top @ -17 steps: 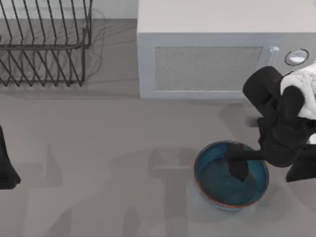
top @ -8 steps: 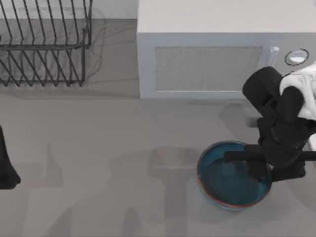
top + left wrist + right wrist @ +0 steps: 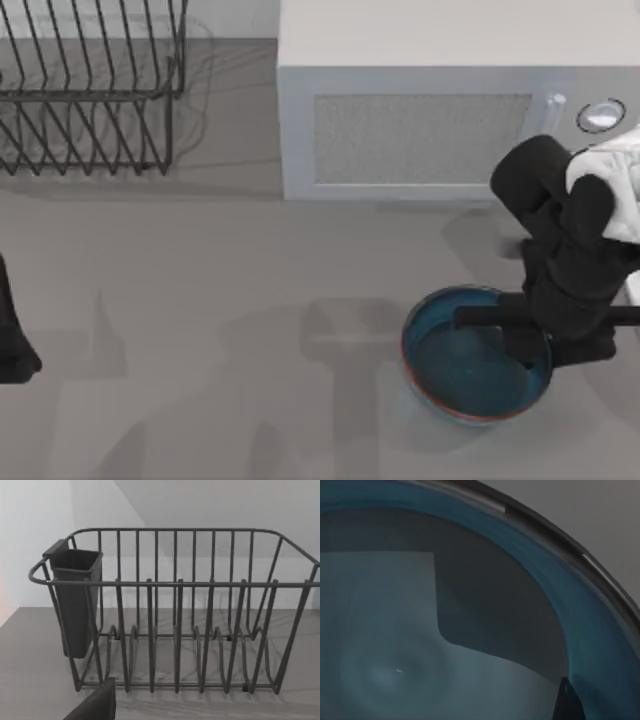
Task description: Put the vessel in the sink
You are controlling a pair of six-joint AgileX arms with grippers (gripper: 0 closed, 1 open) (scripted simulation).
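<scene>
right claw (image 3: 530, 345) straddles the round glossy teal-blue bowl's (image 3: 465, 375) rim, grip uncertain; bowl on grey counter (image 3: 200, 330), unmoved toward any sink.

Teal bowl near the tabletop's right front corner

The bowl (image 3: 470, 365) is round, shallow, glossy teal-blue with a thin reddish-brown rim, upright and empty, near the right edge toward the front.

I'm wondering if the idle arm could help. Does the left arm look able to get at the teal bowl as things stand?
Probably not easily. The left arm sits parked at the table's left edge, while the bowl lies far right in front of the microwave, with the right pincer already at its rim.
</scene>
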